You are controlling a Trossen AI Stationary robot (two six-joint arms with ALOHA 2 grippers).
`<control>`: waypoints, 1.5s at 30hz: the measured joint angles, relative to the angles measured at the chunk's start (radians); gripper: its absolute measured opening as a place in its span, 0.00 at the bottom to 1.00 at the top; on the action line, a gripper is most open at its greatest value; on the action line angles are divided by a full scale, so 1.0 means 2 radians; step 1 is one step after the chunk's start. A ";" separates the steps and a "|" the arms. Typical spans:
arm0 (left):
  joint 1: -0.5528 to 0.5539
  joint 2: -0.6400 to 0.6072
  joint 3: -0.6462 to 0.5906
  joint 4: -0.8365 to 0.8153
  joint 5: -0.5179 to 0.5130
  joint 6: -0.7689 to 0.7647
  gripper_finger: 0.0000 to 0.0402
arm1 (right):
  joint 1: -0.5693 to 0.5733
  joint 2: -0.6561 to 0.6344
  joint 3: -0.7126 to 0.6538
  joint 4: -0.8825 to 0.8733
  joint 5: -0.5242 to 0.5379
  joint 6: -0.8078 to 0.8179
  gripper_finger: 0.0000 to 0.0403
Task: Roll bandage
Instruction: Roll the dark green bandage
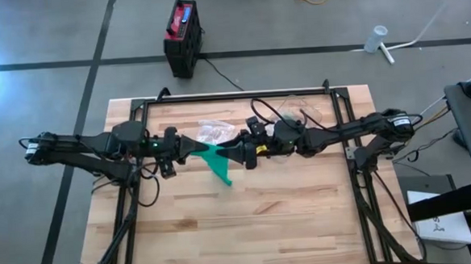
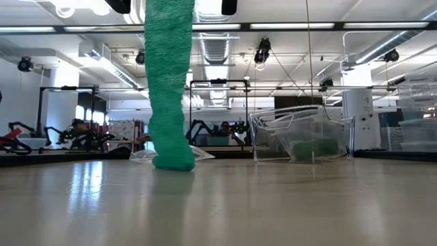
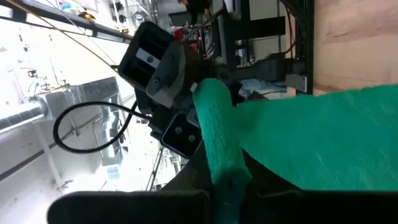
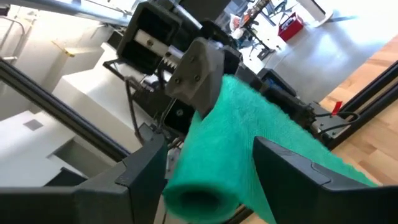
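Both jaws meet mid-table: left gripper (image 1: 189, 146) pinches the green gauze bandage (image 1: 215, 159); right gripper (image 1: 228, 151) straddles its rolled end, fingers spread. Its loose tail touches bare wooden table (image 1: 304, 217).

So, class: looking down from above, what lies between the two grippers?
In the high view, the green bandage spans the gap between the left gripper and right gripper, its loose tail hanging down towards the wooden table.
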State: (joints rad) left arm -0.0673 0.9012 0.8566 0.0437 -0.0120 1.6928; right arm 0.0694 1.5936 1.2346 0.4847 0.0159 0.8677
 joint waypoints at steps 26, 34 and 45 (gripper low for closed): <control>0.005 -0.002 0.000 -0.007 -0.001 -0.010 0.02 | 0.009 0.000 0.001 -0.015 0.001 -0.015 0.48; 0.005 -0.002 0.036 -0.072 0.025 -0.026 0.02 | 0.009 0.000 0.001 -0.009 0.001 -0.017 0.53; 0.005 0.048 0.153 -0.224 0.042 -0.043 0.01 | 0.009 0.000 0.001 0.009 -0.008 -0.107 0.67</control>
State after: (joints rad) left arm -0.0570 0.9967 1.1634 -0.4044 0.0715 1.6069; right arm 0.0872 1.5936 1.2373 0.5031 0.0000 0.6533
